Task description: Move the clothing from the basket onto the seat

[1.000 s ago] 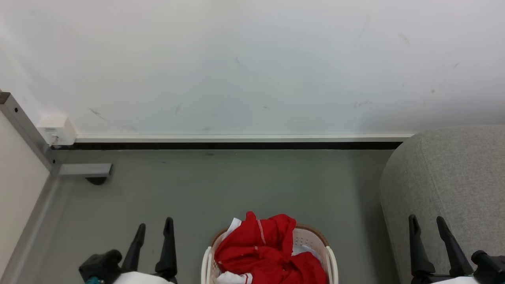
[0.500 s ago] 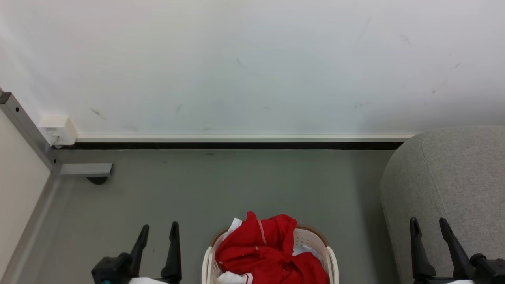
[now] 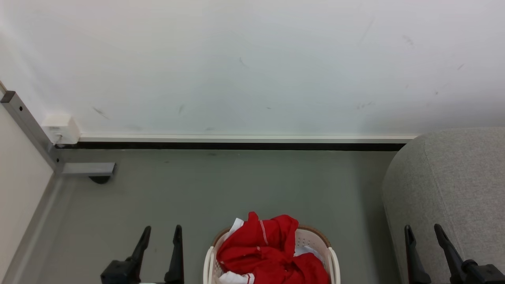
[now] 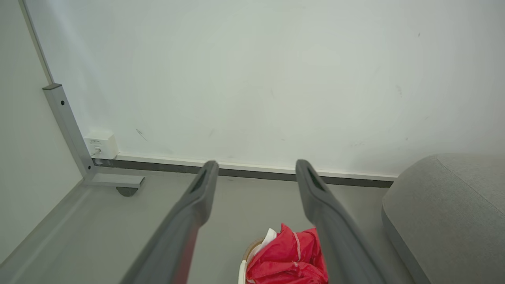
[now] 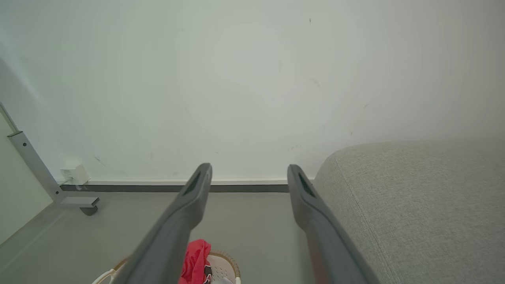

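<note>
Red clothing (image 3: 264, 252) with white trim is heaped in the white perforated basket (image 3: 332, 260) with a brown rim, on the floor at the bottom centre of the head view. The grey seat (image 3: 457, 185) rises at the right. My left gripper (image 3: 162, 232) stands open over bare floor left of the basket. My right gripper (image 3: 423, 231) stands open in front of the seat's side, right of the basket. In the left wrist view the clothing (image 4: 290, 258) lies low between the open fingers (image 4: 201, 189), with the seat (image 4: 449, 209) at the right. The right wrist view shows the clothing (image 5: 195, 258), basket (image 5: 225, 266) and seat (image 5: 414, 197).
A white wall (image 3: 252, 63) with a dark baseboard runs across behind the grey floor (image 3: 221, 189). A grey metal post with a foot (image 3: 85, 169) and a white box (image 3: 61, 128) stand at the back left, beside a pale panel (image 3: 19, 185).
Both grippers have drawn lower in the head view. The left one has also shifted right, toward the basket. The picture has shifted slightly; clothing and basket lie as before.
</note>
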